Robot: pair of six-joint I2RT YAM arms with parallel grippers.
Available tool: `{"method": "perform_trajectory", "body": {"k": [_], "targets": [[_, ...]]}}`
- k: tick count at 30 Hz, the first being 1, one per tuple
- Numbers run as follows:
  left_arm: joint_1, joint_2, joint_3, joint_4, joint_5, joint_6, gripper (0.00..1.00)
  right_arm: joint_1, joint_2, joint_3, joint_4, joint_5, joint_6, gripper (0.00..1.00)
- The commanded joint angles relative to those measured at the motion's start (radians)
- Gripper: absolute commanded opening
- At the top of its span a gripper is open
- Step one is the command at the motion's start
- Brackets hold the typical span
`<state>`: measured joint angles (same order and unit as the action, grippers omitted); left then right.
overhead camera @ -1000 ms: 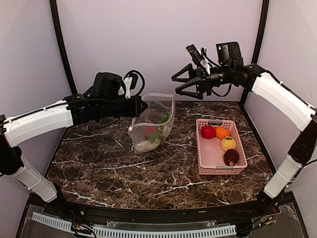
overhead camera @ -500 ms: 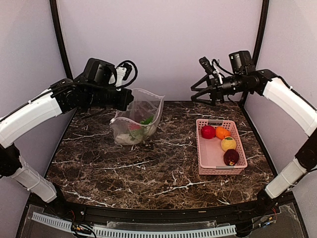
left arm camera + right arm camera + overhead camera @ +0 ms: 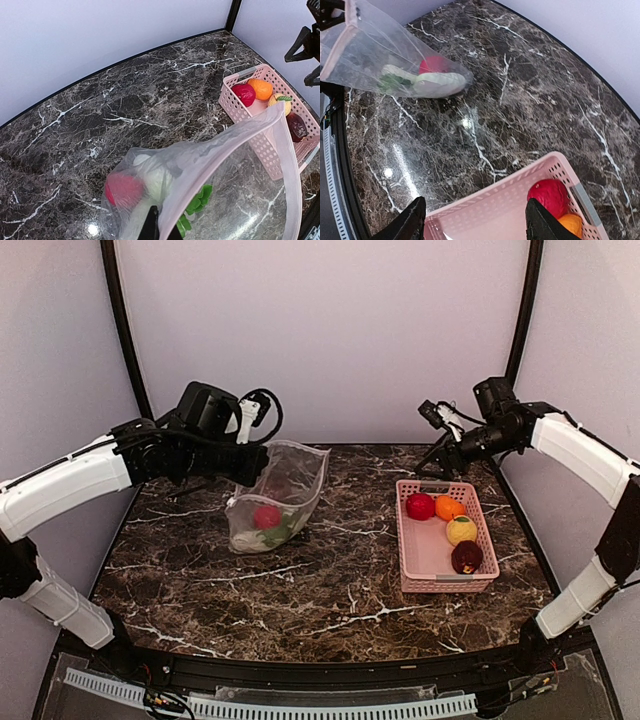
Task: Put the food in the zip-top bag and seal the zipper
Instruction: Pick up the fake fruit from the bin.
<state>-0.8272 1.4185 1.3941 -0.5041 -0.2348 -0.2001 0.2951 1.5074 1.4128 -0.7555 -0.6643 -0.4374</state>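
from my seat the marble bench [image 3: 300,610] comes first, and a little further in on the right sits the pink basket [image 3: 404,550]. it holds four pieces of the food: the maroon piece [image 3: 466,557] at the near end, then the yellow piece [image 3: 461,530], then the orange piece [image 3: 449,507] and a red ball [image 3: 420,506] side by side at the far end. left of centre and further back, the zip-top bag [image 3: 290,485] slumps with its bottom seemingly resting on the bench. a second red ball [image 3: 265,516] and the white pieces [image 3: 437,82] with green leaves are already inside. the left fingers [image 3: 156,227] are pressed together on the bag's rim. i judge they hold that side up so the mouth gapes toward the basket instead of collapsing; the zipper [image 3: 292,170] is unsealed. furthest back, the right fingers [image 3: 445,465] hover spread, gripping nothing, tilted down over the basket's far end. i read that as lining up on the red ball or the orange piece.
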Motion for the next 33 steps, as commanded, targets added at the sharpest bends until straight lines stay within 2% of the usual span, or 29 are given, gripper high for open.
{"method": "perform_trajectory", "body": {"k": [1, 9, 16, 23, 28, 33], "targets": [[0.007, -0.052, -0.042, 0.038, -0.016, 0.027, 0.01, -0.049, -0.025, -0.032, -0.041, 0.099, -0.029, 0.65], [0.007, -0.109, -0.100, 0.097, 0.059, -0.017, 0.01, -0.072, -0.039, -0.094, -0.053, 0.241, -0.062, 0.65], [0.007, -0.155, -0.153, 0.130, 0.079, -0.031, 0.01, -0.074, 0.028, -0.091, -0.063, 0.335, -0.077, 0.64], [0.007, -0.185, -0.199, 0.154, 0.104, -0.048, 0.01, -0.074, 0.107, -0.068, -0.067, 0.382, -0.106, 0.63], [0.007, -0.192, -0.222, 0.170, 0.115, -0.064, 0.01, -0.073, 0.174, -0.019, -0.079, 0.371, -0.111, 0.69], [0.007, -0.193, -0.241, 0.194, 0.119, -0.082, 0.01, -0.073, 0.255, 0.039, -0.098, 0.372, -0.107, 0.71]]}}
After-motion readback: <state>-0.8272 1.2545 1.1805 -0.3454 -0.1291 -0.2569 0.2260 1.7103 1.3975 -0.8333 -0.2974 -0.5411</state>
